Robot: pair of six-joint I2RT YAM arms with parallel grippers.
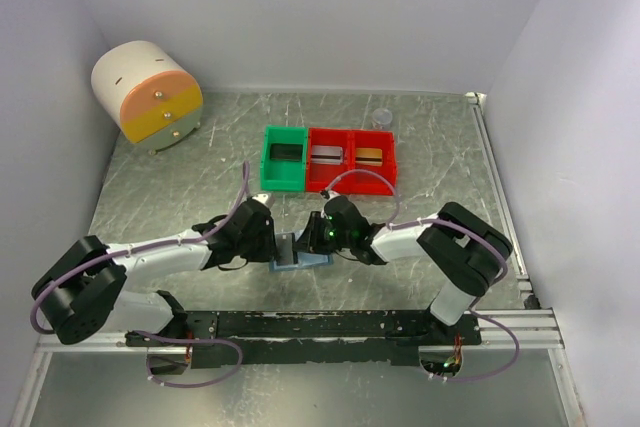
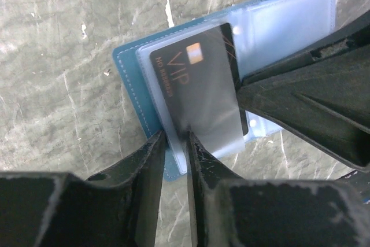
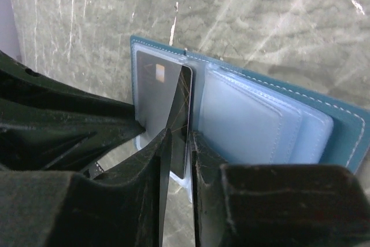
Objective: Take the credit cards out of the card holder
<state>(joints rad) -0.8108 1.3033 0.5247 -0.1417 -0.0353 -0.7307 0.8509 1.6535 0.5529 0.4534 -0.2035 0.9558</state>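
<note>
Card holder (image 1: 301, 260) open on the table (image 1: 440, 147), an arm at each side.
Top view: left gripper (image 1: 276, 246) and right gripper (image 1: 320, 239) meet over it. Left wrist: jaws nearly closed, around the dark card's edge. Right wrist: jaws narrow, around the edge of the dark card (image 3: 180, 102), partly inside its clear pocket.

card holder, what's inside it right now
One dark card marked VIP, partly under a frosted sleeve of the open card holder. The other sleeve is cloudy too; whether anything lies inside it cannot be seen.
</note>
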